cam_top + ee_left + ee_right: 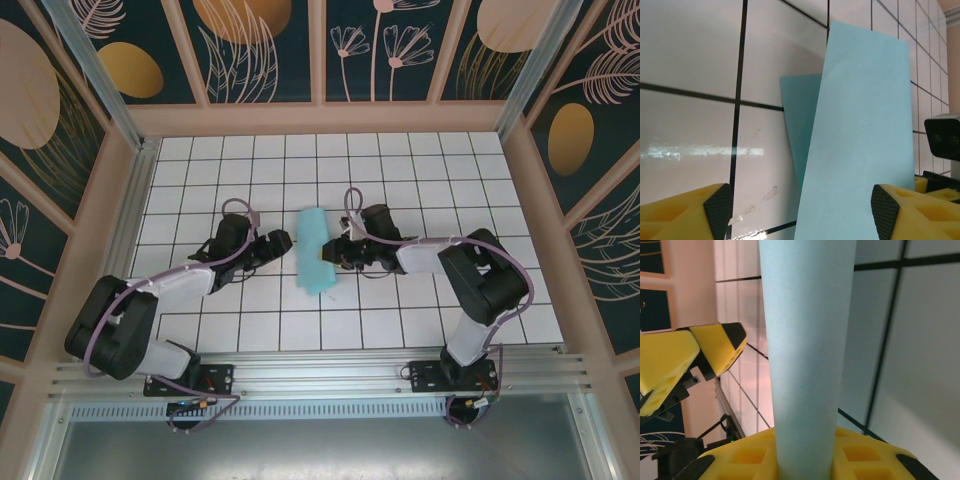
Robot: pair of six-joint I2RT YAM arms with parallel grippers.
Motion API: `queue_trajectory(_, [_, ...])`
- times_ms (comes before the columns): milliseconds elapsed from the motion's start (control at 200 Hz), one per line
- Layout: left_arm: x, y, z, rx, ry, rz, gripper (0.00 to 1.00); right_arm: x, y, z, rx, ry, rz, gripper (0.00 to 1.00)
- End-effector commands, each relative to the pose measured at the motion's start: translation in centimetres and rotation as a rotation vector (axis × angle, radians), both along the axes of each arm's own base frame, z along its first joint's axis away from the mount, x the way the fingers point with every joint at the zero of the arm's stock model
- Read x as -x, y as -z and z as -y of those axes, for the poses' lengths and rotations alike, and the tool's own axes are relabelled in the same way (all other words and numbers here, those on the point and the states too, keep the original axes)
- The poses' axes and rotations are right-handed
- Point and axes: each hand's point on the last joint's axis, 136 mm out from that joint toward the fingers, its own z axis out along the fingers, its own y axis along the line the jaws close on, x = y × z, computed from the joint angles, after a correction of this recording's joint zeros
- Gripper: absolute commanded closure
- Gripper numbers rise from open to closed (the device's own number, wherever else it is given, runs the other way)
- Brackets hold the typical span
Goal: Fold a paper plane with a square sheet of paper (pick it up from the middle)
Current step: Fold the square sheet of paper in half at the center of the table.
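sheet of paper (317,245) is seen folded into a long strip at the middle of the grid table (420,170) | its right edge is pinched by the right gripper (337,253) | left gripper (283,243) is spread but closing, just beside the left edge

Lab robot cell: grid-tiled table (400,160), aluminium rails (330,375)

The left arm (170,288) and right arm (480,275) are built alike: bulky black joint housings linked by smooth white shells, each on a black base. A lilac cable (238,206) runs along each arm, looping free near the wrist. The left gripper (278,243) and right gripper (338,250) have yellow fingers (675,212) with moulded pockets and black pads (720,212). A grey camera housing (942,135) with dark lenses sits on the right wrist.
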Motion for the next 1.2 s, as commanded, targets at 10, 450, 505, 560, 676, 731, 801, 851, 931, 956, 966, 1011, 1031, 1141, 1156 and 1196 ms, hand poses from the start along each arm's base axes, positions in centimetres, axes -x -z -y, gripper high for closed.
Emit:
queue_trajectory(10, [-0.1,-0.9,2.1,0.094,0.054,0.017,0.27,0.9,2.2,1.1,0.056,-0.015,-0.034,0.73])
queue_trajectory(450, [-1.8,0.5,5.9,0.161,0.134,-0.026,0.26,1.7,0.5,1.4,-0.082,-0.028,-0.05,0.71])
queue_trajectory(505, [-1.8,0.8,6.1,0.169,0.143,-0.034,0.25,1.8,0.2,1.3,-0.096,-0.036,-0.044,0.71])
queue_trajectory(560, [-1.7,0.7,6.4,0.186,0.155,-0.035,0.24,2.0,-0.1,1.3,-0.111,-0.044,-0.046,0.71])
queue_trajectory(676, [-1.5,1.0,6.9,0.227,0.167,-0.041,0.22,2.2,-0.6,1.2,-0.134,-0.056,-0.043,0.71])
queue_trajectory(731, [-1.6,0.5,7.1,0.255,0.175,-0.029,0.23,2.2,-0.6,1.2,-0.136,-0.057,-0.045,0.71])
queue_trajectory(801, [-1.6,0.4,7.3,0.267,0.178,-0.025,0.26,2.2,-0.7,1.1,-0.141,-0.059,-0.048,0.71])
queue_trajectory(851, [-1.6,0.5,7.3,0.265,0.18,-0.028,0.28,2.2,-0.8,1.1,-0.146,-0.062,-0.046,0.71])
queue_trajectory(931, [-1.6,1.0,7.3,0.258,0.179,-0.038,0.31,2.3,-1.0,1.0,-0.157,-0.065,-0.046,0.71])
queue_trajectory(956, [-1.4,1.2,7.3,0.259,0.182,-0.045,0.31,2.3,-1.0,1.0,-0.158,-0.065,-0.048,0.71])
queue_trajectory(966, [-1.4,1.3,7.3,0.26,0.183,-0.048,0.31,2.3,-1.0,1.0,-0.16,-0.065,-0.048,0.71])
queue_trajectory(1011, [-1.3,1.5,7.3,0.259,0.185,-0.053,0.31,2.4,-1.1,1.0,-0.164,-0.067,-0.047,0.71])
queue_trajectory(1031, [-1.3,1.6,7.2,0.257,0.184,-0.056,0.3,2.4,-1.1,1.0,-0.166,-0.064,-0.048,0.71])
queue_trajectory(1141, [-1.2,1.8,7.2,0.258,0.189,-0.055,0.28,2.4,-1.3,1.0,-0.176,-0.066,-0.046,0.71])
queue_trajectory(1156, [-1.2,1.7,7.3,0.261,0.19,-0.052,0.28,2.4,-1.3,1.0,-0.177,-0.066,-0.048,0.71])
queue_trajectory(1196, [-1.1,1.5,7.3,0.269,0.197,-0.047,0.29,2.5,-1.3,1.0,-0.181,-0.067,-0.052,0.71])
